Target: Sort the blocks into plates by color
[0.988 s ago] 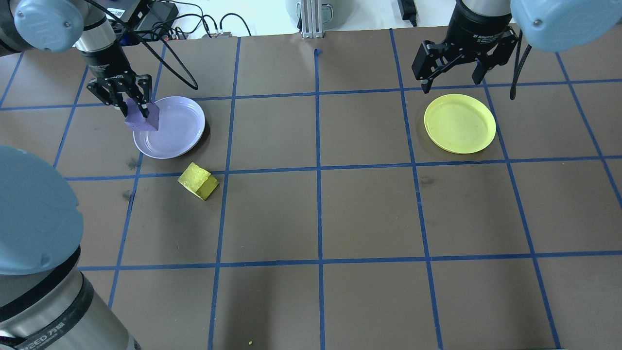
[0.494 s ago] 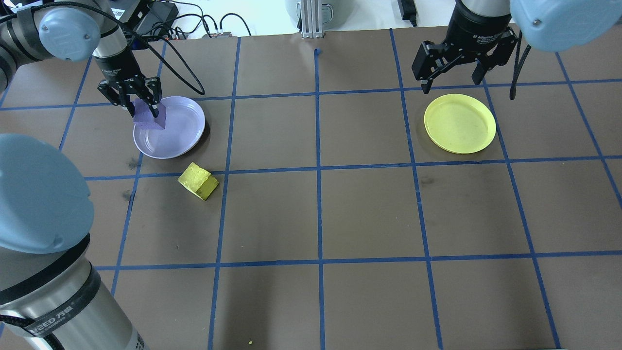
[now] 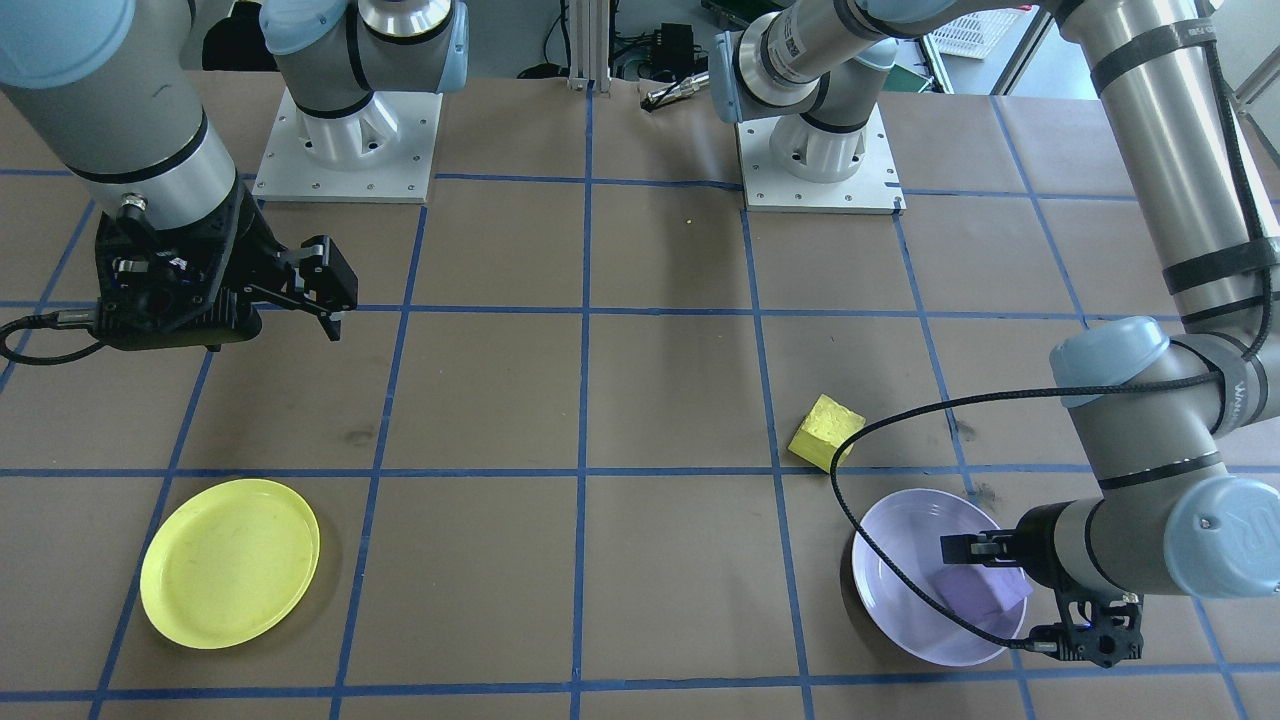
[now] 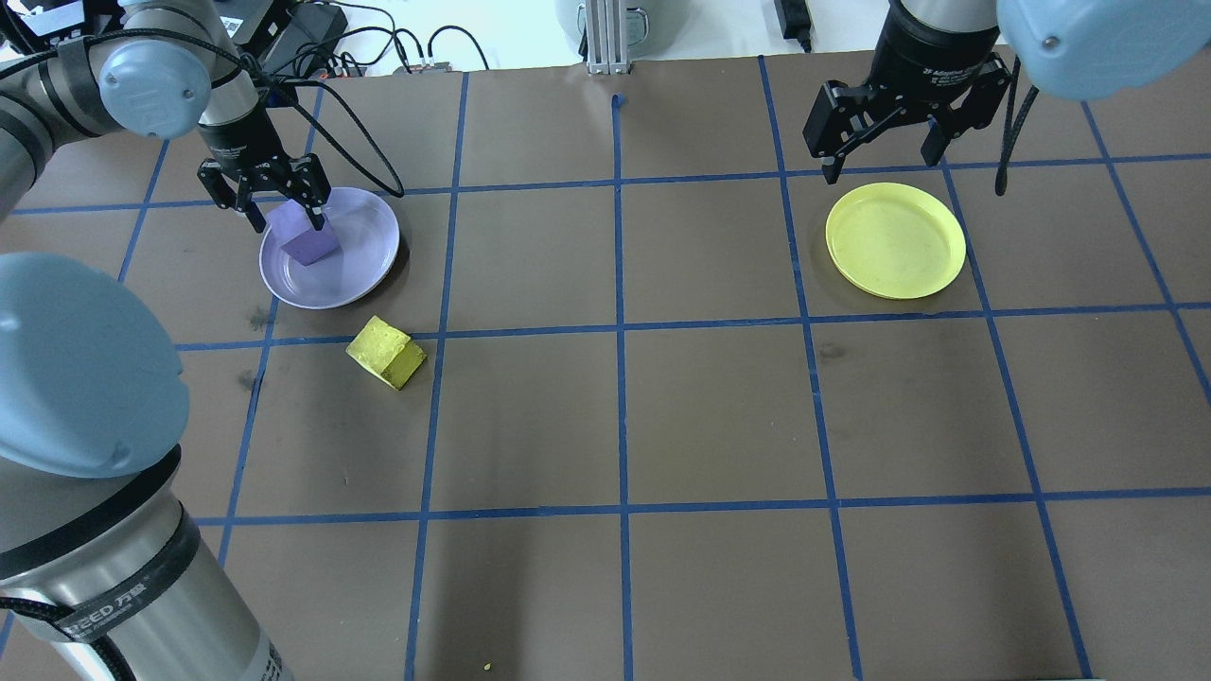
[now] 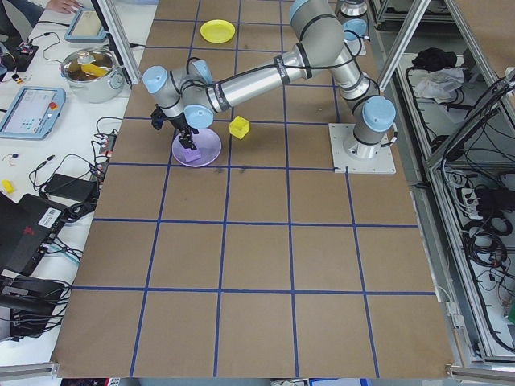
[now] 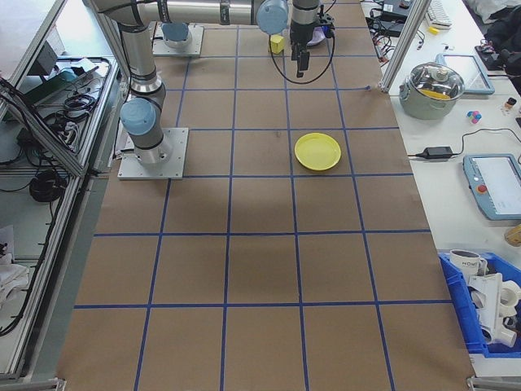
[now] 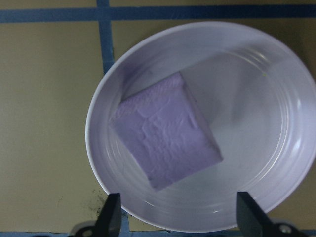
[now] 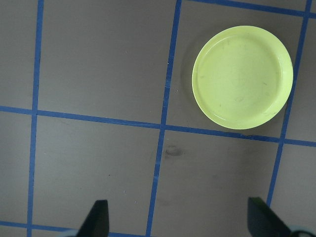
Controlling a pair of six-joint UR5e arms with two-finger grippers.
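Note:
The pale purple block [image 4: 307, 241] lies tilted inside the lavender plate [image 4: 364, 255], near its left rim. My left gripper [image 4: 289, 223] hangs just above it, open. In the left wrist view its fingertips [image 7: 112, 216] stand wide apart below the purple block [image 7: 165, 136], clear of its sides. The yellow block [image 4: 385, 352] sits on the table just in front of that plate. On the right side lies the yellow plate [image 4: 895, 240] with nothing in it. My right gripper [image 4: 880, 163] hovers open beyond its far rim, holding nothing.
The brown table [image 4: 624, 416] carries a grid of blue tape lines. Cables [image 4: 350, 142] trail from the left wrist past the lavender plate's far side. A metal post [image 4: 605, 38] stands at the far edge, centre.
My left gripper carried the purple block rightward over the lavender plate and opened; the block now rests in the plate. The right arm, yellow block and yellow plate stayed put.

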